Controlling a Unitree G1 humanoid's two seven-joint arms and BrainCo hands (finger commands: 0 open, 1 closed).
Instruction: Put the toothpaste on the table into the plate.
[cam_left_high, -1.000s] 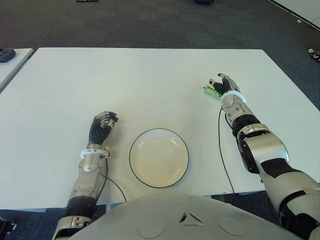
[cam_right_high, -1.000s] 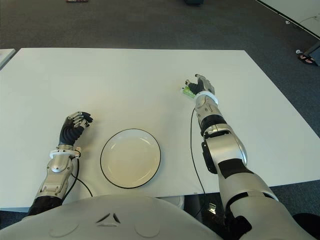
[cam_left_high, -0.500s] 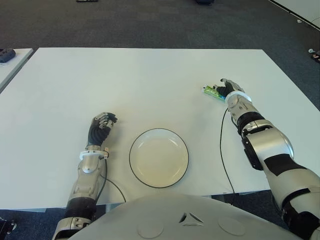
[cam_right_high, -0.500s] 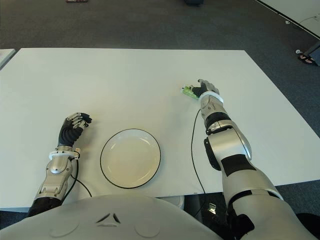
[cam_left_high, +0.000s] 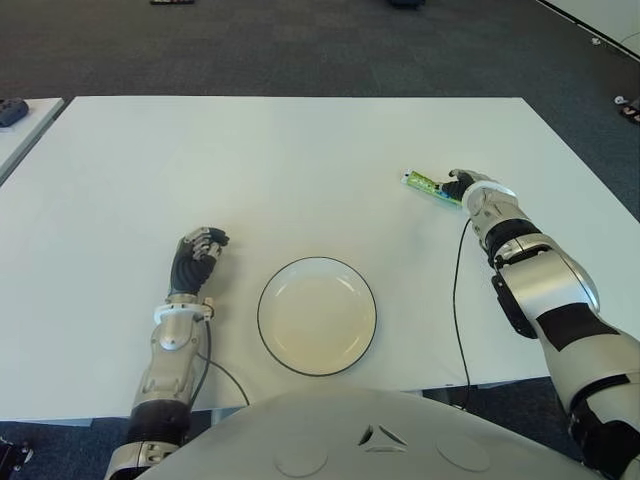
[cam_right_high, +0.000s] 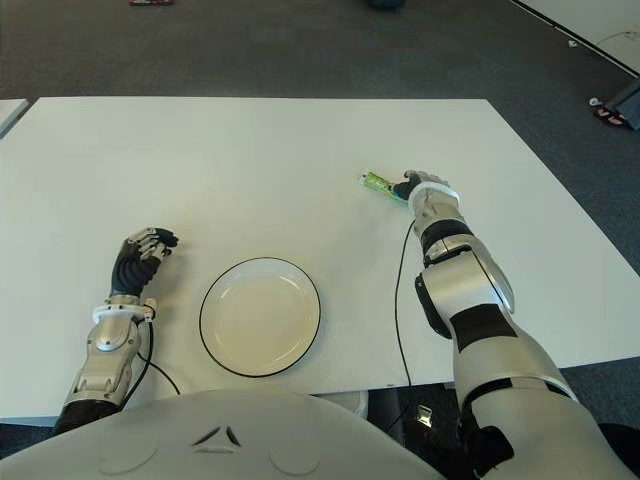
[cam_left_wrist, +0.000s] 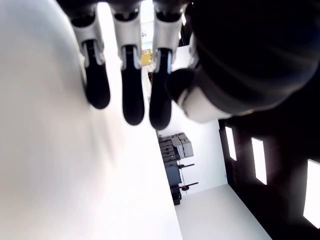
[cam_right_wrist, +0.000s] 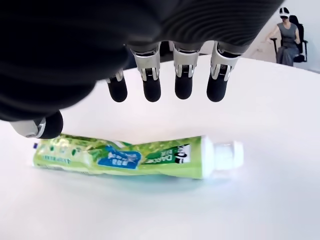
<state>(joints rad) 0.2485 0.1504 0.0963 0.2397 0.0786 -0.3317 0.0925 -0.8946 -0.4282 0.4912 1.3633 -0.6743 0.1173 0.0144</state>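
Note:
A green toothpaste tube (cam_left_high: 424, 184) with a white cap lies flat on the white table (cam_left_high: 300, 170), right of centre. My right hand (cam_left_high: 461, 185) sits at the tube's right end. In the right wrist view the hand (cam_right_wrist: 112, 112) hovers over the toothpaste (cam_right_wrist: 135, 157), fingers (cam_right_wrist: 183, 85) spread above it and not touching. A white plate (cam_left_high: 263, 318) with a dark rim stands near the front edge, holding nothing. My left hand (cam_left_high: 196, 253) shows left of the plate, fingers curled and holding nothing.
A second table (cam_left_high: 25, 125) stands at the far left with a dark object (cam_left_high: 10, 109) on it. A thin black cable (cam_left_high: 455, 300) runs along my right forearm. A person (cam_right_wrist: 289, 35) sits on a chair far behind the table.
My right hand slid to the right along the tube, so more of the toothpaste now shows. My left hand drew back slightly toward my body.

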